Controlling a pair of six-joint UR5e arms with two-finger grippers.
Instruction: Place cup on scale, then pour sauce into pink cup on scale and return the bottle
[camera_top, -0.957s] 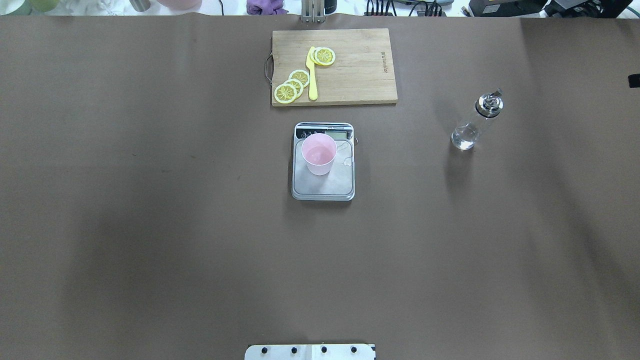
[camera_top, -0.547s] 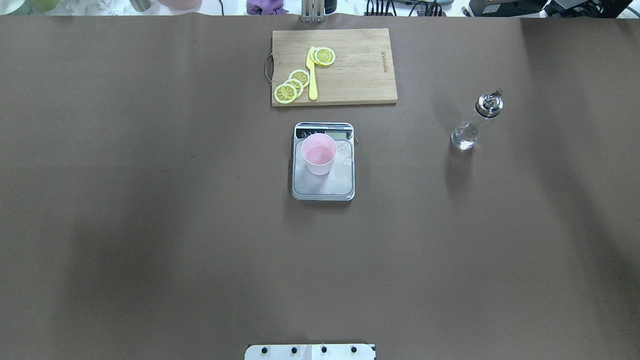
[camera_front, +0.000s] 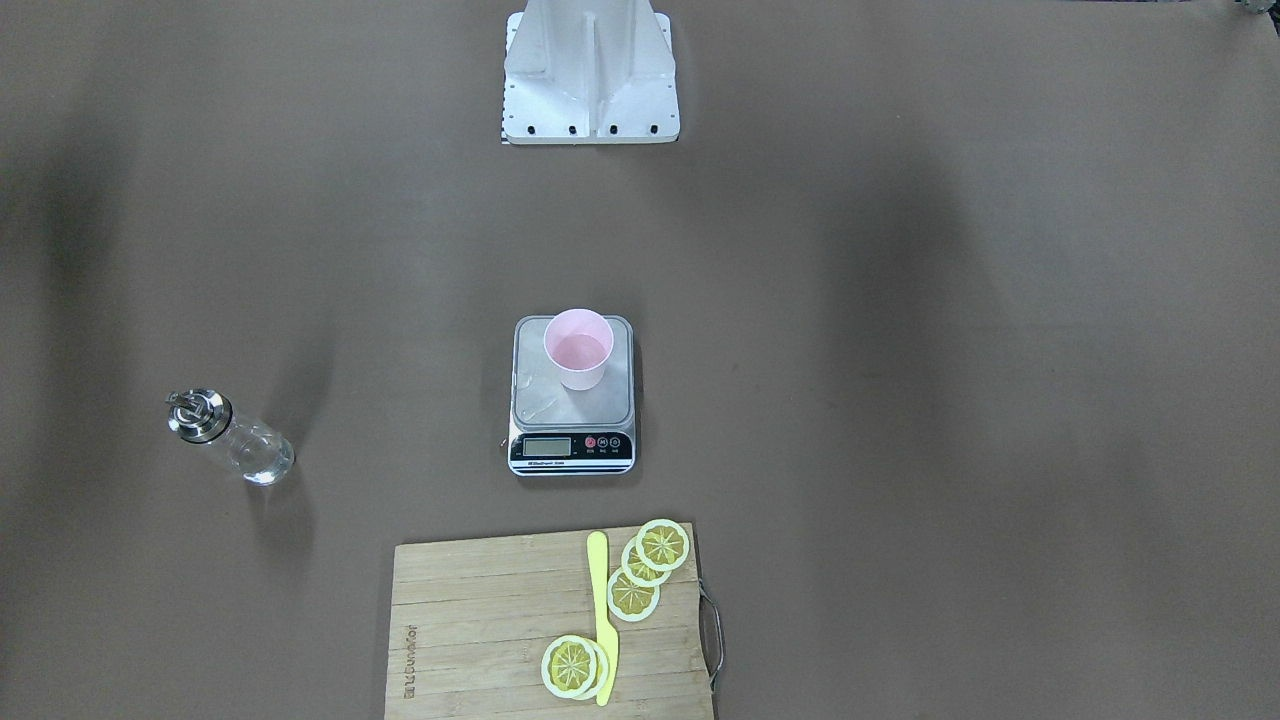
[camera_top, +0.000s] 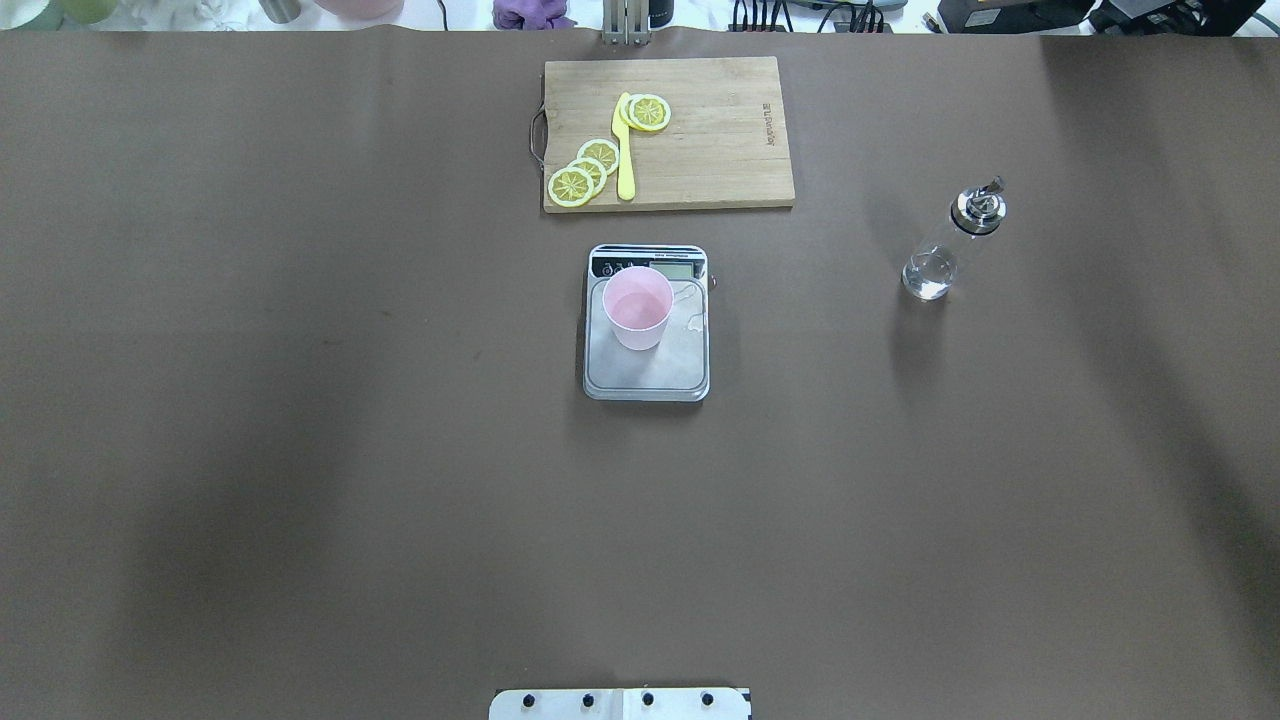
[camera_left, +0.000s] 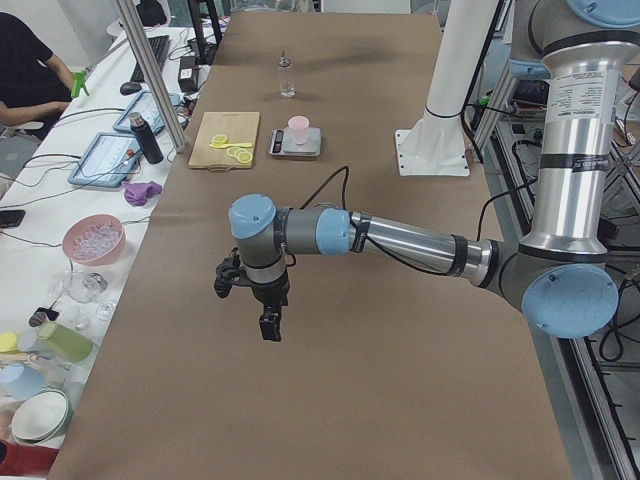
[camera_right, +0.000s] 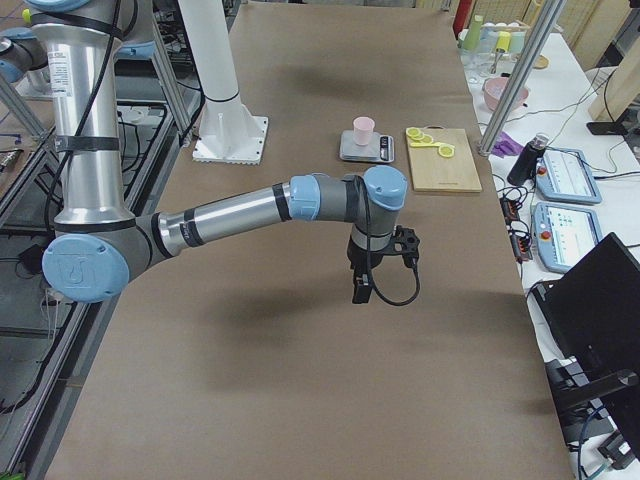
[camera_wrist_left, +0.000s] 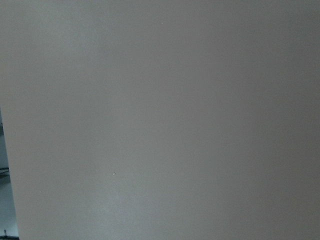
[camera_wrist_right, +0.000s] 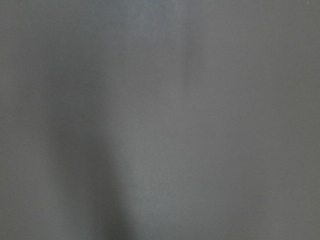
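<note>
Pink cup (camera_top: 638, 305) stands upright on the steel platform of the scale (camera_top: 650, 378), near the platform's middle. The cup's mouth faces up. The scale sits at the centre of the brown-covered table (camera_top: 300, 400), with its black display panel on the side away from the robot.

Bottle (camera_top: 945, 255): upright on the table, on the robot's right, well apart from the scale. Its glass body is clear and its metal pourer cap is in place. Nothing touches it.

Left gripper (camera_left: 268, 325): shows in the exterior left view only. It hangs above bare table with its fingers pointing down, well apart from the scale and on the robot's left. Whether its jaws are spread or pressed together cannot be determined. No item is seen between them.

Right gripper (camera_right: 360, 290): shows in the exterior right view only. It hangs above bare table on the robot's right, fingers down, well apart from the bottle. Its jaw state cannot be determined either.

The right wrist view shows only blurred table surface; the left one also shows the table's edge and what lies past it.

Beyond the scale lies a wooden cutting board (camera_top: 720, 150). It carries lemon slices (camera_top: 650, 112) and a yellow knife (camera_top: 625, 160)
</note>
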